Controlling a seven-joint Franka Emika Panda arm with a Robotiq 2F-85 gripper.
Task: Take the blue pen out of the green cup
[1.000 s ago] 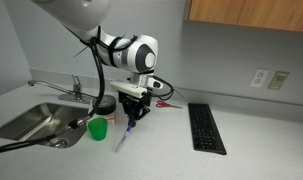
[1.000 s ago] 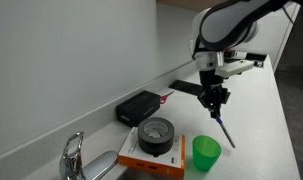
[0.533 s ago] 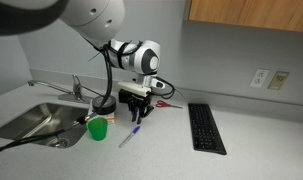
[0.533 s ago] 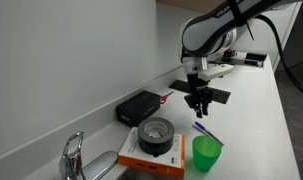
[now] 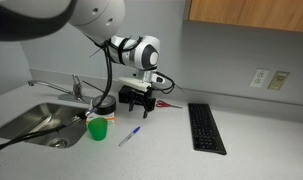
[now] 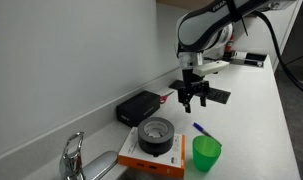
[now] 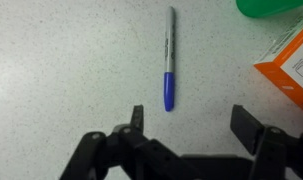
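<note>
Blue pen lies flat on the worktop, already out of the green cup, which shows nothing poking above its rim. It lies just to the cup's right in an exterior view, not touching it. From the left, that view shows the steel sink, then the cup, then the pen slanting up toward the right. Next comes the gripper, hanging above and a little beyond the pen, and last the black keyboard, well apart. The jaws are spread wide and hold nothing.

In the wrist view the pen runs almost straight away from the gripper, its long axis crossing the line that joins the two fingers. Its blue end is nearest and the paler barrel points off toward the far edge. It falls within the gap, closer to the finger on the left of that picture. The cup's edge and an orange box lie further right.

The taking-out looks done. Any fresh grasp would likely need a small sideways shift and a straight descent, the fingers closing across the barrel
</note>
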